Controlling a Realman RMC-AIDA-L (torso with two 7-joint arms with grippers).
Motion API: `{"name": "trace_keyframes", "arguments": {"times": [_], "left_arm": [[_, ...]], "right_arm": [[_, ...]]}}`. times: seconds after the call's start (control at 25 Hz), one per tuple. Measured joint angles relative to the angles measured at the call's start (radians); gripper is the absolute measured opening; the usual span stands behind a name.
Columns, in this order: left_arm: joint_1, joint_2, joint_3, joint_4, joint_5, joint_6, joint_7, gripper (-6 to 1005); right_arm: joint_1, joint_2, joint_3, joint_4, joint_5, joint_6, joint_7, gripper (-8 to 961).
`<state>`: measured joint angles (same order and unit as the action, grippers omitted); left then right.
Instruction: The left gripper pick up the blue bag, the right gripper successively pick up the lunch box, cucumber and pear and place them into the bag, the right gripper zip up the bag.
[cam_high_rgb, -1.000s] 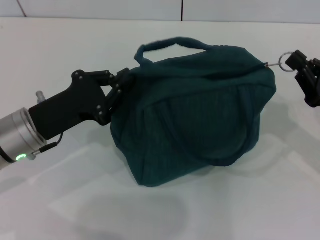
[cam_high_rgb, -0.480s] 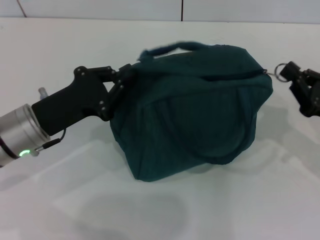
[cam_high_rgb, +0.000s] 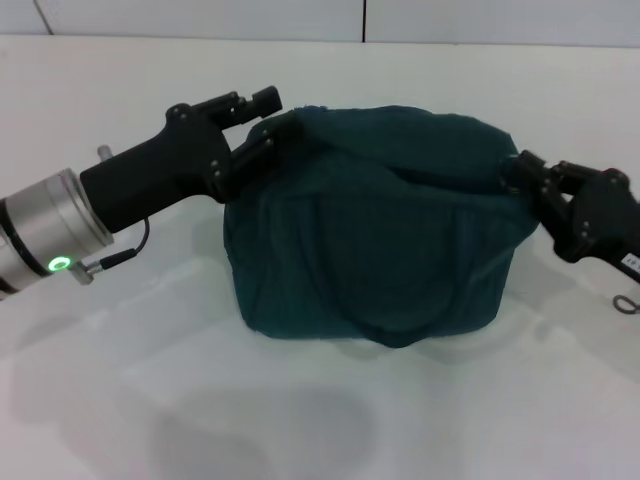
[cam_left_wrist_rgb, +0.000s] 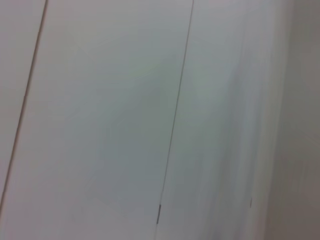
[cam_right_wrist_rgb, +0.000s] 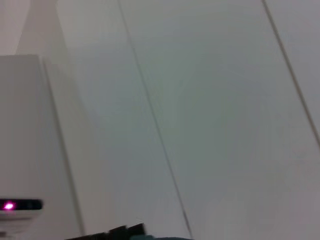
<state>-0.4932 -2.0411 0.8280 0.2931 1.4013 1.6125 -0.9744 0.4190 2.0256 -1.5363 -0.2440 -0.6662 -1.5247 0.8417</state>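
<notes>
Head view shows the blue bag (cam_high_rgb: 375, 225) sitting on the white table (cam_high_rgb: 300, 420) near the centre of the frame, its boxy body upright and its top fabric bunched. At about nine to ten o'clock from the bag, the left gripper (cam_high_rgb: 262, 128) reaches in from the left with its silver wrist and green ring visible; its fingers meet the bag's upper left corner, opening at the fabric there. At about three o'clock, the right gripper (cam_high_rgb: 522, 175) presses against the bag's upper right end, fingertips drawn close together at the fabric; whether they clamp the zipper pull cannot be told, as the pull is not visible. Both wrist views show only pale wall panels with thin seams; the right wrist view also catches a white device with a pink light (cam_right_wrist_rgb: 9, 205).
</notes>
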Motion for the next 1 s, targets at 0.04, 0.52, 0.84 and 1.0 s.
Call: {"name": "trace_keyframes", "arguments": {"times": [0.04, 0.52, 0.84, 1.0], "left_arm": [[-0.004, 0.002, 0.001, 0.002, 0.001, 0.000, -0.009, 273], [-0.025, -0.014, 0.057, 0.259, 0.147, 0.024, -0.234, 453], [-0.099, -0.015, 0.078, 0.395, 0.276, 0.006, -0.427, 449], [-0.128, -0.015, 0.077, 0.461, 0.296, 0.003, -0.504, 447]], "right_arm": [[0.004, 0.001, -0.008, -0.001, 0.000, -0.002, 0.000, 14], [0.021, 0.002, -0.036, -0.001, 0.005, -0.014, -0.003, 15], [0.019, 0.002, -0.036, -0.001, 0.005, -0.029, -0.003, 14], [0.014, 0.002, -0.036, 0.002, 0.005, -0.033, -0.005, 15]]}}
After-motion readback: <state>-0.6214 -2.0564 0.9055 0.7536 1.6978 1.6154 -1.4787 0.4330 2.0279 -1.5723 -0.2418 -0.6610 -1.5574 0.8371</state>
